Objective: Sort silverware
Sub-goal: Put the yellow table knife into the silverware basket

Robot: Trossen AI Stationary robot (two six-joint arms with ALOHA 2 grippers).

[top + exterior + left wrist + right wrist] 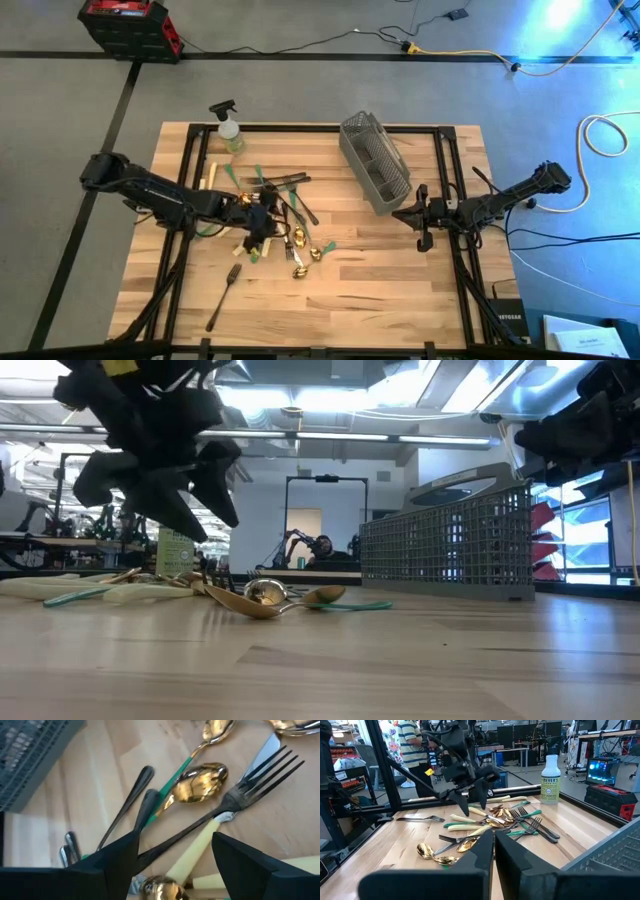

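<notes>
Sorting is judged to be at an early stage. The silverware (275,215) is heaped on the left half of the surface (360,290); one dark fork (224,296) lies apart near the front edge. The grey mesh caddy (374,160) is seen standing upright, and no piece can be made out in it.

The left claw (262,222) is poised above the heap with its jaws apart, nothing gripped; a cream-handled piece (192,855) and a dark fork (250,782) are framed between the fingers. The right claw (415,215) is held closed and empty beside the caddy.

Open room is available between heap and caddy. A spray bottle (229,128) stands at the rear edge.
</notes>
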